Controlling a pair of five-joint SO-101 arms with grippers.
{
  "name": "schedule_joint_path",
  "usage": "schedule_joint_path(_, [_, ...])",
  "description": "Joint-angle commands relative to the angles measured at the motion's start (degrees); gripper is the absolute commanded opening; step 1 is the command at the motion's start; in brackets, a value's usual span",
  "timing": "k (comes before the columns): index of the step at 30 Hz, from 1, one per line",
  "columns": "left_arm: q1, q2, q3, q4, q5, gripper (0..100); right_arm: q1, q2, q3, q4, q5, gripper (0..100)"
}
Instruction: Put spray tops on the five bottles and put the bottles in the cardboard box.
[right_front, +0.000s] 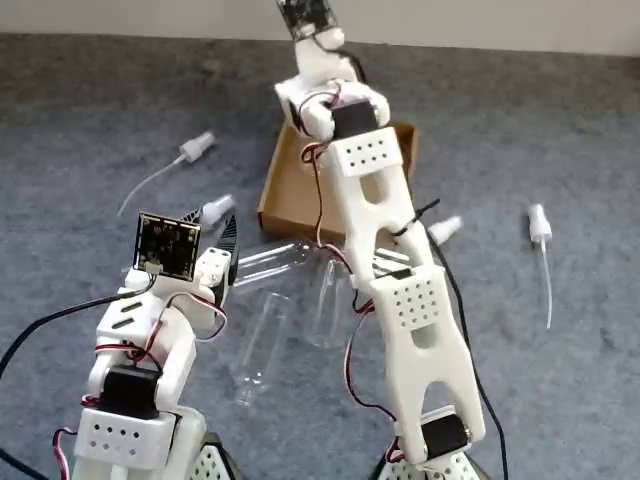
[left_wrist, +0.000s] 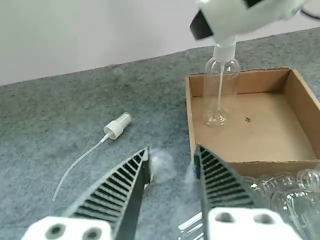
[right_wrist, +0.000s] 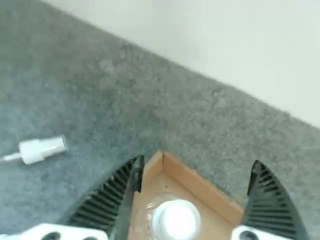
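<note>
My right gripper (right_wrist: 197, 167) hangs open over the cardboard box (right_wrist: 200, 186), its fingers wide on either side of a clear bottle (right_wrist: 175, 218) with a white spray top. In the left wrist view that bottle (left_wrist: 220, 90) stands upright in the box (left_wrist: 250, 140). My left gripper (left_wrist: 171, 152) is partly shut over the carpet beside the box, with a spray top (left_wrist: 161, 165) held between its fingertips. In the high view the left gripper (right_front: 228, 245) is holding that spray top (right_front: 215, 210).
Three bare bottles (right_front: 262, 340) lie on the carpet between the arms, one (right_front: 270, 258) close to the box (right_front: 290, 190). Other spray tops lie at the far left (right_front: 195, 148), by the right arm (right_front: 445, 230) and to the right (right_front: 540, 225).
</note>
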Motion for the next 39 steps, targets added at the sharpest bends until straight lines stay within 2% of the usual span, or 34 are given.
schedule_joint_path(1, [0.22, -0.66, -0.40, 0.09, -0.44, 11, -0.40, -9.89, -3.56, 3.74, -0.53, 27.9])
schedule_joint_path(5, [0.22, -0.66, -0.40, 0.09, -0.44, 11, 0.40, -17.10, -3.56, 10.42, -0.18, 26.6])
schedule_joint_path(8, [0.22, -0.66, -0.40, 0.09, -0.44, 11, 3.03, -23.08, -3.56, 17.54, 0.44, 16.7])
schedule_joint_path(11, [0.22, -0.57, -0.40, 0.09, -0.44, 11, 6.46, -28.18, -3.12, 25.01, 5.36, 6.7])
schedule_joint_path(15, [0.22, -0.13, -0.75, 0.18, -0.44, 11, 9.45, -33.45, -2.95, 37.14, 11.16, 5.3])
schedule_joint_path(18, [0.13, -0.04, -1.71, 0.18, -0.44, 11, 14.20, -38.29, 3.30, 36.79, 11.25, 5.3])
schedule_joint_path(23, [-0.13, 0.04, -2.51, 0.35, -0.44, 11, 15.96, -52.00, 28.97, 36.70, 13.10, 6.7])
schedule_joint_path(28, [-0.13, 0.04, -2.51, 0.35, -0.44, 11, 10.15, -70.11, 61.93, 35.65, 19.43, 17.0])
schedule_joint_path(32, [-1.01, 0.04, -3.38, 0.44, -0.44, 11, 4.79, -78.37, 86.02, 25.98, 20.84, 18.4])
schedule_joint_path(34, [-1.36, 0.13, -4.79, 2.99, -0.44, 11, 3.21, -79.16, 95.69, 21.76, 20.84, 18.5])
schedule_joint_path(37, [-1.36, 0.13, -6.64, 8.35, -0.44, 11, 2.33, -78.64, 101.23, 15.16, 20.84, 21.7])
schedule_joint_path(39, [-1.36, 0.04, -6.64, 9.14, -0.53, 11, 2.24, -77.49, 102.64, 12.97, 20.48, 25.2])
